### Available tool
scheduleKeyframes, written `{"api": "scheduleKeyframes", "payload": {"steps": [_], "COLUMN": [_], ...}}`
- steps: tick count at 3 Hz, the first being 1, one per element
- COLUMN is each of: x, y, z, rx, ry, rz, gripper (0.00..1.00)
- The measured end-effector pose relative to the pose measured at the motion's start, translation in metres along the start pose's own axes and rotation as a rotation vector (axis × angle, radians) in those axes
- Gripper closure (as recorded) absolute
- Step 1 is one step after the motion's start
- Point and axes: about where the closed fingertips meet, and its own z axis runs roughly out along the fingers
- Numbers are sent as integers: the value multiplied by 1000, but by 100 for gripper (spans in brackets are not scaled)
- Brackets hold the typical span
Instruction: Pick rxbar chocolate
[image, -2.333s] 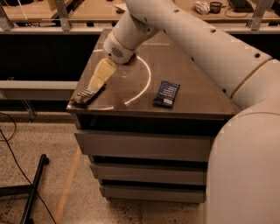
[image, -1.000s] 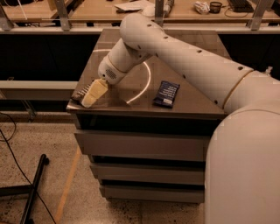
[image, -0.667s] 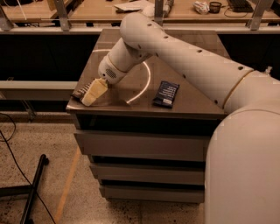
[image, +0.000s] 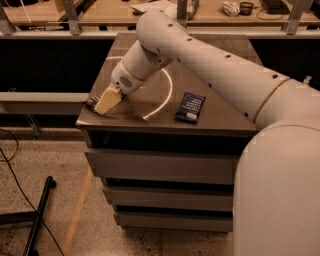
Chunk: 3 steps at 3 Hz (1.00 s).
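The rxbar chocolate (image: 91, 102) is a dark flat bar at the front left corner of the cabinet top (image: 150, 75). Only its left end shows from under the gripper. My gripper (image: 106, 102), cream-coloured at its tip, is down on that corner, right over the bar and touching or nearly touching it. The white arm reaches to it from the right.
A dark blue bar wrapper (image: 190, 107) with pale lettering lies right of centre on the cabinet top. A pale arc (image: 165, 95) is marked on the surface. The top's front and left edges are close to the gripper. Drawers (image: 160, 170) are below; a black stand (image: 37, 220) is on the floor.
Since the earliest frame the gripper has moved down and left to the corner, over the dark bar. In the last second it has hardly moved.
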Motion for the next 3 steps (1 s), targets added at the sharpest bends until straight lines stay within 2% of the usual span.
{"api": "scheduleKeyframes", "payload": {"steps": [1, 2, 3], "x": [-2, -2, -3], "y": [0, 0, -8], "z": [-2, -3, -20], "rx": [0, 0, -2], "ry": [0, 0, -56], "rz": [0, 0, 7], "gripper": [100, 100, 100]}}
